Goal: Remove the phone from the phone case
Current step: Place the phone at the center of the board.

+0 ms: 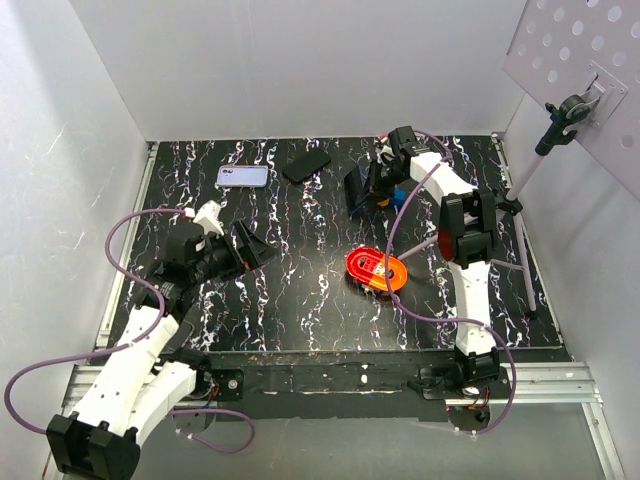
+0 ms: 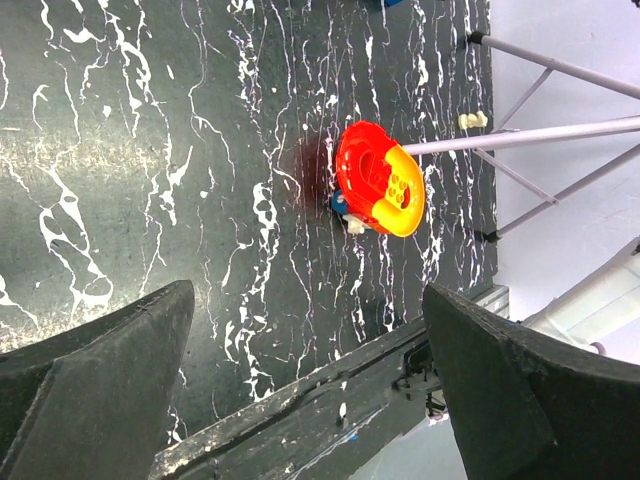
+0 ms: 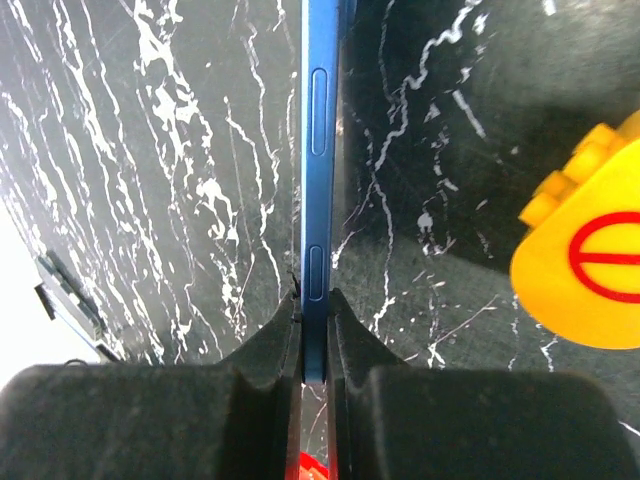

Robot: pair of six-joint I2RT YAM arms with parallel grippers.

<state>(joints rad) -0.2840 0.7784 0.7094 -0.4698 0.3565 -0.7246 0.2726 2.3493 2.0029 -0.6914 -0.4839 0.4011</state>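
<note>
My right gripper [image 1: 380, 188] is at the back of the table, shut on a blue phone [image 3: 320, 150]. In the right wrist view the gripper [image 3: 317, 300] pinches the phone's thin edge, and the side buttons show; the phone stands on edge above the table. A lavender phone-shaped piece [image 1: 243, 176] and a flat black piece [image 1: 306, 166] lie at the back left; I cannot tell which is the case. My left gripper [image 1: 240, 250] is open and empty at the left, its fingers [image 2: 120, 370] wide apart above the table.
A red and yellow toy [image 1: 377, 270] lies in the middle right of the table, also in the left wrist view [image 2: 380, 190]; a separate yellow toy shows in the right wrist view [image 3: 590, 270]. A tripod stand [image 1: 520, 215] rises at the right.
</note>
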